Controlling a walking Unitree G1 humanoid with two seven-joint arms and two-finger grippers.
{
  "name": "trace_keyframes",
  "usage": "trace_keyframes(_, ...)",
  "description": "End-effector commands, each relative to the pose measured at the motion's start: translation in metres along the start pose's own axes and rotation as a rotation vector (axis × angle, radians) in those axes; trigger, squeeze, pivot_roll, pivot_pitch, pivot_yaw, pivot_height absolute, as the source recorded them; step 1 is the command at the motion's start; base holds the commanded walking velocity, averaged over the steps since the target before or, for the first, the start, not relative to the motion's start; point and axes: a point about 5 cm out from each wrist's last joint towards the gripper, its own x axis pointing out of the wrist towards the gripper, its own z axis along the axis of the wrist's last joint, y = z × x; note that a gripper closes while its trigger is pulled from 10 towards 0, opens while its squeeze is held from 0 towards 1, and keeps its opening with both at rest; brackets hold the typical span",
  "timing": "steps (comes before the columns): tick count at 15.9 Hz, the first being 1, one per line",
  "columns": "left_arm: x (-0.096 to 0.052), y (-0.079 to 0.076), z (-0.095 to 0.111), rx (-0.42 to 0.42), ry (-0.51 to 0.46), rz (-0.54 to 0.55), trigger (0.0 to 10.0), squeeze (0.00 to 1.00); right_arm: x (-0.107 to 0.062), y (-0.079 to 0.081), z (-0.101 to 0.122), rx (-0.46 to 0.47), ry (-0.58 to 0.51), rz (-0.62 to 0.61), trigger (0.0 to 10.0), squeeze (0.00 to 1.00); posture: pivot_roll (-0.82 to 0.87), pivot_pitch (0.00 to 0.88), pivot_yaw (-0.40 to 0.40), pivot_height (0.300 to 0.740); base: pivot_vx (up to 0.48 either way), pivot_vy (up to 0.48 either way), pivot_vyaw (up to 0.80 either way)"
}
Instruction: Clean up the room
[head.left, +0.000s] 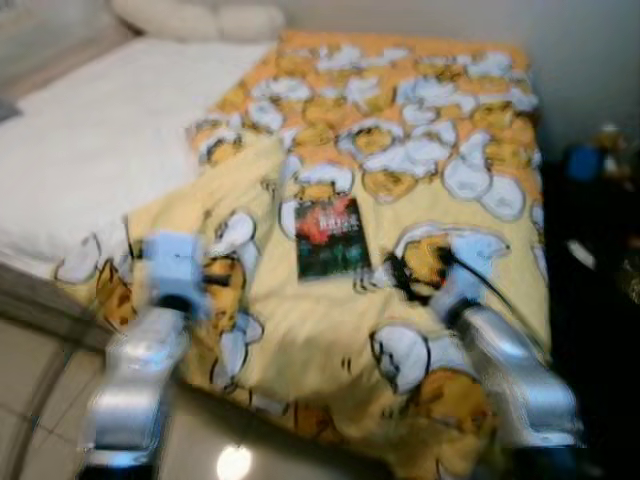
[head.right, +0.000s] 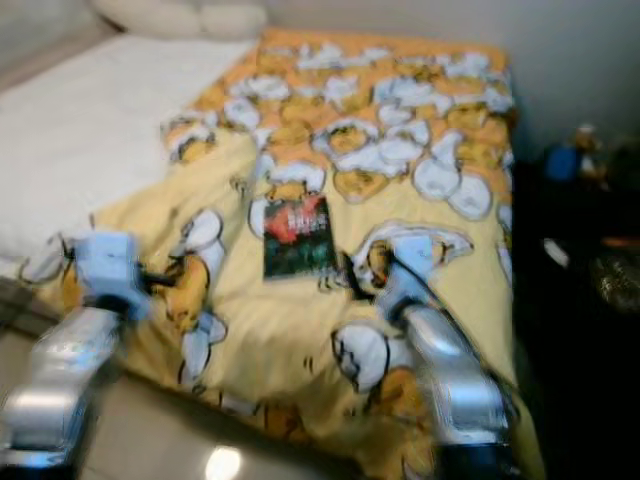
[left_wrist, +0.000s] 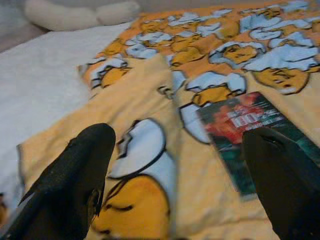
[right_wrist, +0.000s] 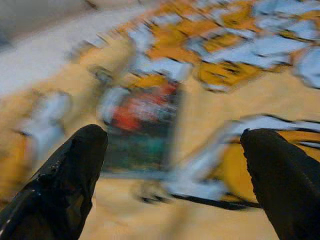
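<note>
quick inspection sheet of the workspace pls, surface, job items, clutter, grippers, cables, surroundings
Surface: bed with white sheet, partly covered by a yellow cartoon-print blanket.
Job's things: one book with a dark red and green cover, lying flat on the blanket.
Clutter: blurred small items on a dark stand at the robot's right of the bed; too blurred to name.
Grippers: left gripper open, above the blanket beside the book; right gripper open, pointed at the book; neither touches it.
Cables: thin black cable along the right arm.
Surroundings: pillows at the bed's head, tiled floor, pale wall.
</note>
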Motion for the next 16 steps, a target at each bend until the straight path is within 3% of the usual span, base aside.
trace_keyframes(1,-0.003,0.015,0.001,0.03,0.001,0.05,10.0,1.0,0.006,0.018,0.007,-0.012,-0.021,0.059,10.0,0.0,-0.01,0.0,0.059,0.74,0.398,0.0,0.8)
trace_keyframes(4,-0.002,0.015,0.001,0.017,0.001,0.05,10.0,1.0,0.006,0.014,0.003,0.014,-0.005,0.025,10.0,0.0,-0.01,0.0,0.059,0.74,0.217,0.0,0.0)
trace_keyframes(8,-0.004,0.01,-0.001,0.028,0.013,0.022,10.0,0.74,0.004,0.011,0.005,0.044,-0.012,0.039,10.0,0.0,-0.01,0.0,0.059,0.74,0.0,0.0,0.0)
trace_keyframes(9,-0.005,0.008,-0.001,0.027,0.018,0.008,10.0,0.56,0.002,0.011,0.004,0.051,-0.006,0.048,10.0,0.0,0.0,0.0,0.057,0.74,0.0,0.0,0.0)
trace_keyframes(10,-0.005,0.007,-0.001,0.029,0.022,-0.001,10.0,0.0,0.002,0.011,0.002,0.054,0.007,0.048,10.0,0.0,0.0,0.0,0.056,0.74,0.0,0.0,0.0)
trace_keyframes(11,-0.007,0.004,-0.003,0.025,0.036,-0.029,10.0,0.0,0.001,0.009,-0.001,0.058,0.029,0.045,10.0,0.0,0.0,0.0,0.056,0.74,0.0,0.0,0.0)
trace_keyframes(12,-0.007,0.001,-0.006,0.025,0.067,-0.066,10.0,0.0,0.002,0.008,-0.006,0.075,0.055,0.043,10.0,0.13,-0.01,0.0,0.066,0.74,0.0,0.0,0.0)
trace_keyframes(13,-0.007,-0.003,-0.01,0.009,0.088,-0.109,10.0,0.0,0.004,0.005,-0.009,0.083,0.082,0.026,10.0,1.0,-0.01,0.0,0.068,0.74,0.0,0.0,0.0)
trace_keyframes(15,-0.001,-0.014,-0.015,0.039,0.134,-0.255,10.0,0.0,0.022,-0.001,-0.023,0.185,0.148,0.039,10.0,1.0,-0.02,0.0,0.075,0.74,0.0,0.0,0.0)
trace_keyframes(16,-0.001,-0.015,-0.015,0.045,0.137,-0.263,10.0,0.0,0.023,-0.001,-0.024,0.187,0.152,0.046,10.0,1.0,-0.02,0.0,0.079,0.74,0.0,0.0,0.0)
